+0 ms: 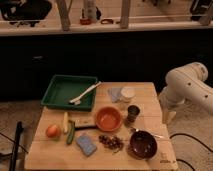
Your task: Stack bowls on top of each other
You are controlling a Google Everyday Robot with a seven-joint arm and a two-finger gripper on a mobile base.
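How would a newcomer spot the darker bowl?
The white arm, its claw in view, stands right of the wooden table; at the table's near right corner sits the reddish-brown bowl, beside the grapes. Unlike the orange bowl mid-table, it is dark and glossy.

At the right of the frame we see our arm (186, 82) as thick, smooth, off-white tubing with a rounded, bulbous joint at the upper right, shaded grey underneath, while our gripper lies in sight low by the right edge of the table (146, 93).
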